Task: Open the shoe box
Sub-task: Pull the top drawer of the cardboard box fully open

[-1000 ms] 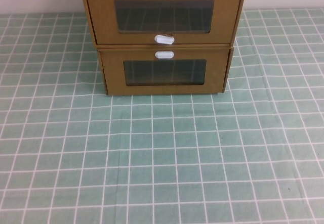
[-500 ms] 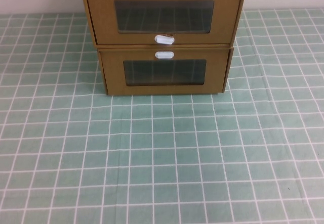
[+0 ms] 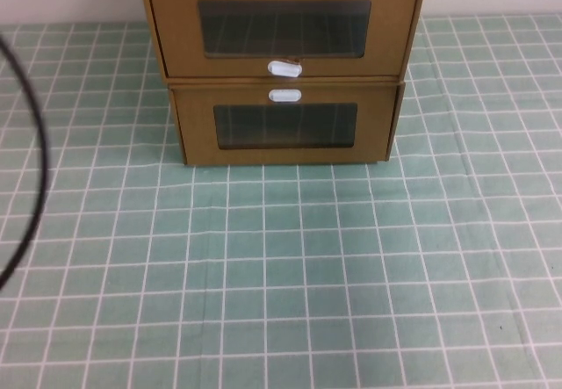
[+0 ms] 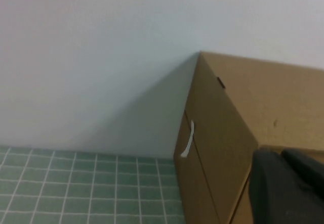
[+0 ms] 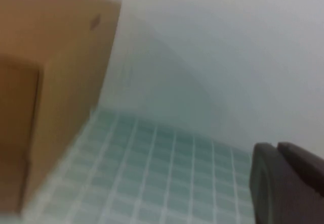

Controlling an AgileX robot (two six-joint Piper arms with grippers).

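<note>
Brown cardboard shoe box (image 3: pixel 283 73), 2 stacked windowed drawers, sits far centre on the green checked tablecloth (image 3: pixel 281 275), against the white wall (image 4: pixel 101 57). Both drawers closed, white pull tabs (image 3: pixel 284 96) untouched. Left gripper (image 4: pixel 281 155) off the box's left side, fingers together, empty. Right gripper (image 5: pixel 277 147) off its right side, closed, empty. Black cable (image 3: pixel 41 161) at table's left edge.

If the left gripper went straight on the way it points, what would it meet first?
Most likely the box: the left gripper, near the box's corner, is aimed at its brown wall, though depth is unclear. The right gripper, shut, faces the tablecloth beside the box.
</note>
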